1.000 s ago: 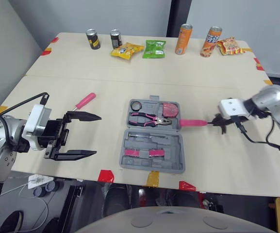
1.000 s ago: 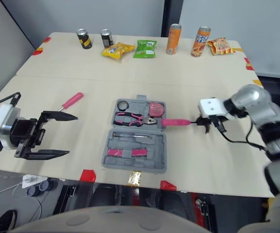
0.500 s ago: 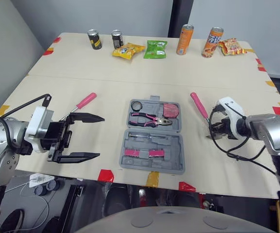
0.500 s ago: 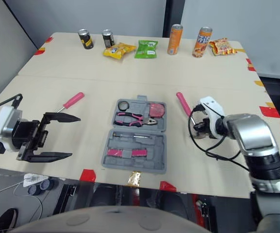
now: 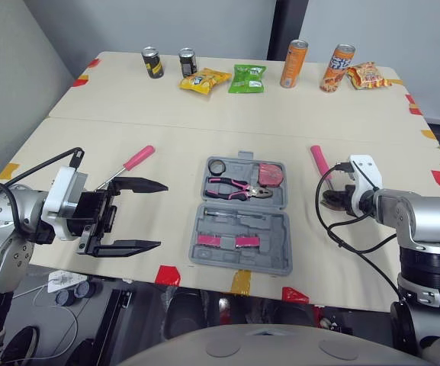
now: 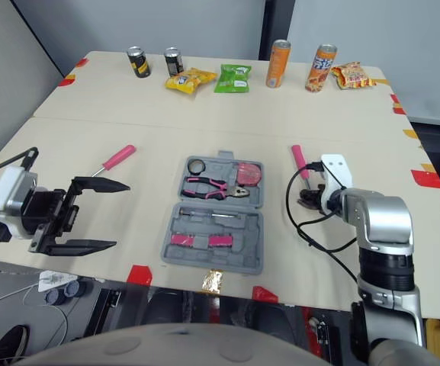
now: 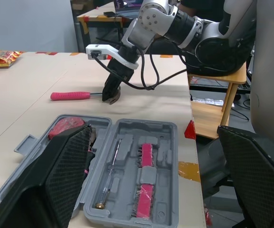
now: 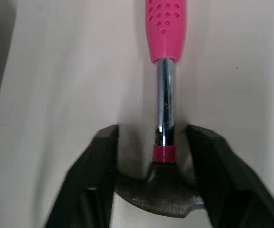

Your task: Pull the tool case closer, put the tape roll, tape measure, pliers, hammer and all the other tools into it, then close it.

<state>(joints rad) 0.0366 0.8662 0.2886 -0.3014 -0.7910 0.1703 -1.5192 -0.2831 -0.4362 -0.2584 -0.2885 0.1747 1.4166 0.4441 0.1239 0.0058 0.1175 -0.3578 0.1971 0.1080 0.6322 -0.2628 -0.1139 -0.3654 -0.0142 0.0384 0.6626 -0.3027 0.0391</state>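
Observation:
The grey tool case (image 5: 240,245) lies open at the middle of the near table. Its far half holds the tape roll (image 5: 216,166), the pink-handled pliers (image 5: 231,185) and the red tape measure (image 5: 266,174). The pink-handled hammer (image 5: 318,161) lies on the table right of the case, handle pointing away from me. My right gripper (image 8: 153,135) stands open around the steel neck (image 8: 165,114), a gap showing on each side. A pink-handled screwdriver (image 5: 134,160) lies left of the case. My left gripper (image 5: 162,216) hovers wide open and holds nothing, left of the case, just nearer me than the screwdriver.
Two dark cans (image 5: 152,62), snack bags (image 5: 246,78) and two orange cans (image 5: 294,63) stand along the far edge. Red and yellow tape marks (image 5: 166,274) line the near edge. A seam (image 5: 204,128) runs across the table beyond the case.
The right arm swung the hammer from beside the case round to lie with its handle pointing away, then the jaws opened off its neck. The left gripper stayed as it was.

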